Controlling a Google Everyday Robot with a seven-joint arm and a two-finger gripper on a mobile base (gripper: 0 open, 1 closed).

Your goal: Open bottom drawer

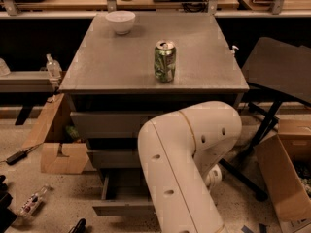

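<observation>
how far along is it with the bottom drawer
Mostly done: the bottom drawer already stands pulled out, its grey inside showing. In hand: cannot tell, because the gripper is hidden behind the white arm. Left: perhaps only moving the arm away.

On the cabinet top (121,57) you have one white bowl (120,21) and one green can (165,61). Below it you can count three grey drawers: one top drawer (112,125), one middle drawer (114,158) and one bottom drawer (121,208). You see one white arm (184,159); its one gripper is hidden behind it. On the floor there are two boxes: the left cardboard box (60,157) and the right cardboard box (282,178).
</observation>
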